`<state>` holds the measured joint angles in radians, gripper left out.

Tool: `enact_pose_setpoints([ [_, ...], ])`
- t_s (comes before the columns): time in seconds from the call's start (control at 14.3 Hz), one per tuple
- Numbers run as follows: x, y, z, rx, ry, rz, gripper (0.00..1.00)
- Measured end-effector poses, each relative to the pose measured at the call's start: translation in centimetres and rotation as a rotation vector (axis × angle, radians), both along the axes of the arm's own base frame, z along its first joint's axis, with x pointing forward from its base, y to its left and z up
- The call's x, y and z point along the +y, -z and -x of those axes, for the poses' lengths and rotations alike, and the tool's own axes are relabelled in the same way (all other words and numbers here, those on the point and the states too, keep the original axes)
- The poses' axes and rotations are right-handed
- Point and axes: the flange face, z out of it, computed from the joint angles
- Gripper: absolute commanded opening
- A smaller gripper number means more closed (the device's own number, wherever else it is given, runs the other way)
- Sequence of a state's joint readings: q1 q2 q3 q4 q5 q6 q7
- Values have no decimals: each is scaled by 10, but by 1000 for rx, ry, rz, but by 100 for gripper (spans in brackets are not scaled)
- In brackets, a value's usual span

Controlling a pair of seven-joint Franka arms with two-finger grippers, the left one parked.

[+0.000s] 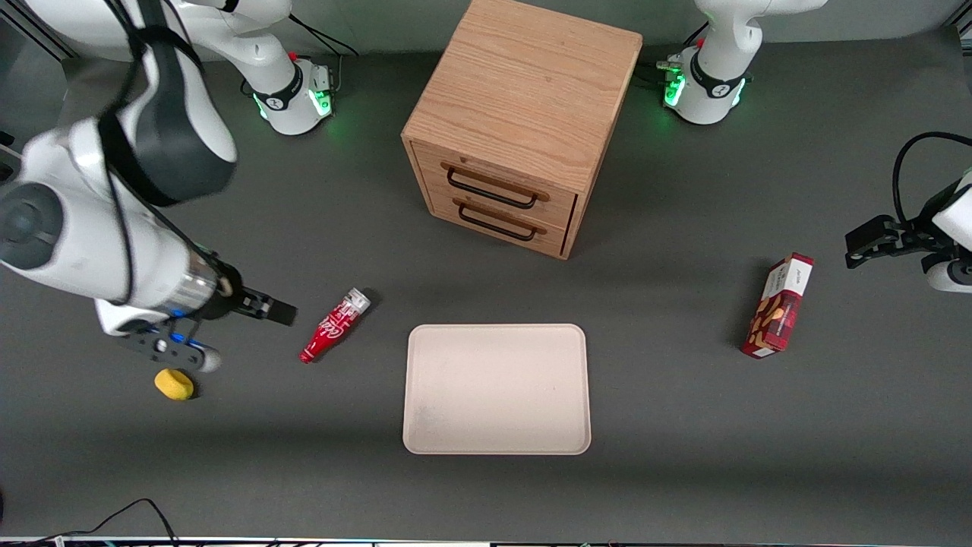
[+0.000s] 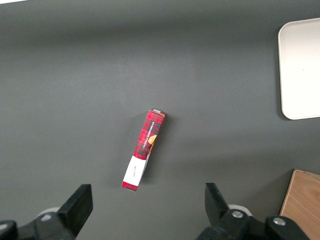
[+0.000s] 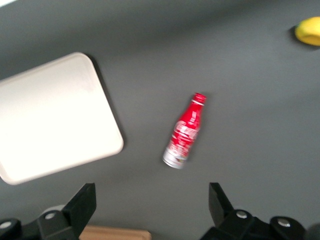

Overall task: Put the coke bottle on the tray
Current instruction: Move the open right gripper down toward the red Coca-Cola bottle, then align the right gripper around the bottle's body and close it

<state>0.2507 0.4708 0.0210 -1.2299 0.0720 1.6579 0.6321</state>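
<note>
The coke bottle (image 1: 334, 325) lies on its side on the dark table, beside the tray (image 1: 497, 389) toward the working arm's end, silvery base pointing toward the drawer cabinet. It also shows in the right wrist view (image 3: 184, 131), with the tray (image 3: 50, 117) beside it. The beige tray holds nothing. My right gripper (image 1: 266, 308) hovers above the table beside the bottle, farther toward the working arm's end, not touching it. Its fingers (image 3: 82, 202) are spread wide and hold nothing.
A wooden two-drawer cabinet (image 1: 516, 125) stands farther from the front camera than the tray. A yellow sponge-like object (image 1: 174, 384) lies near the working arm. A red-and-white snack box (image 1: 778, 305) lies toward the parked arm's end.
</note>
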Motion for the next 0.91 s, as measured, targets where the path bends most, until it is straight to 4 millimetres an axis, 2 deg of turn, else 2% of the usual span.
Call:
enact_pose_setpoints([
  [0.14,17,29,-11,-5,26,0,100],
  [0.49,28,106,-29,34,94,27,100],
  [0.91,16,154,-37,53,150,48,100],
])
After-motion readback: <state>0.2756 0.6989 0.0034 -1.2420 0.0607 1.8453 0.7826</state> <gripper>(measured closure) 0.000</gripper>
